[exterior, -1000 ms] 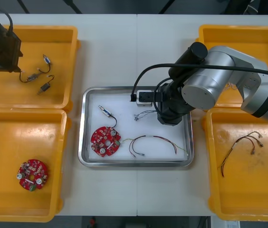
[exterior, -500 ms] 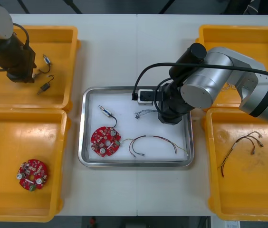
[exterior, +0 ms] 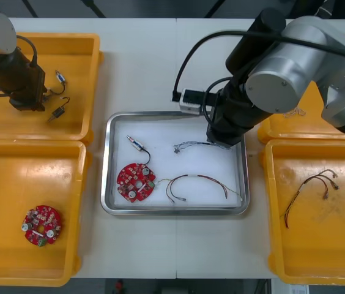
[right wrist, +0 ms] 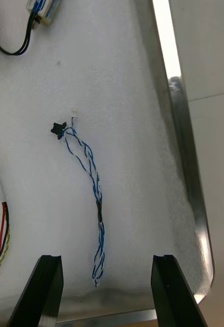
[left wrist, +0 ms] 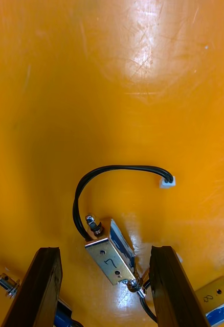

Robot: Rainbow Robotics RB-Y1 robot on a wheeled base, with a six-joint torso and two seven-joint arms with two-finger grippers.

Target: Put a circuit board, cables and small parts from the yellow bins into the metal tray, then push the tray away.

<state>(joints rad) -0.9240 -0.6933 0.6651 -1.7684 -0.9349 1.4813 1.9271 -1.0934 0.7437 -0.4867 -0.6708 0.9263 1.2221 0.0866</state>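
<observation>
**Tray's loaded up, both grippers wide open**

Biggest stuff first: a light table (exterior: 142,67) with four yellow bins and the metal tray (exterior: 175,210) in the middle, white inside.

- **Tray:** there's a round red circuit board (exterior: 136,182) at the near left and a red and yellow cable (exterior: 198,180) just right of it. A twisted blue and white cable (exterior: 191,146) lies farther back. A small metal part (exterior: 135,144) on a black lead sits beyond the board.
- **Far left bin** (exterior: 81,43): a few loose metal parts (exterior: 59,112) on black cables.
- **Near left bin** (exterior: 1,184): a second board (exterior: 41,225).
- **Near right bin** (exterior: 344,245): a spare red and yellow cable (exterior: 310,187).
- **Far right bin** (exterior: 270,131): mostly under the right arm, so I can't tell what's in it.

The right gripper (right wrist: 106,259) hangs over the tray's far right corner with its fingers spread, gripping nothing. The blue and white cable's tail lies between them.

The left gripper (left wrist: 104,249) is down in the far left bin with its fingers spread. They straddle a numbered part (left wrist: 112,258) with a gap on both sides, so it isn't gripped.

The wrist views add some close-up detail. The right one shows the blue and white cable's black connector (right wrist: 57,127). The left one shows a "7" written on the numbered part and a white plug (left wrist: 167,182) on its black loop. In the front view the right arm covers its own fingers.
</observation>
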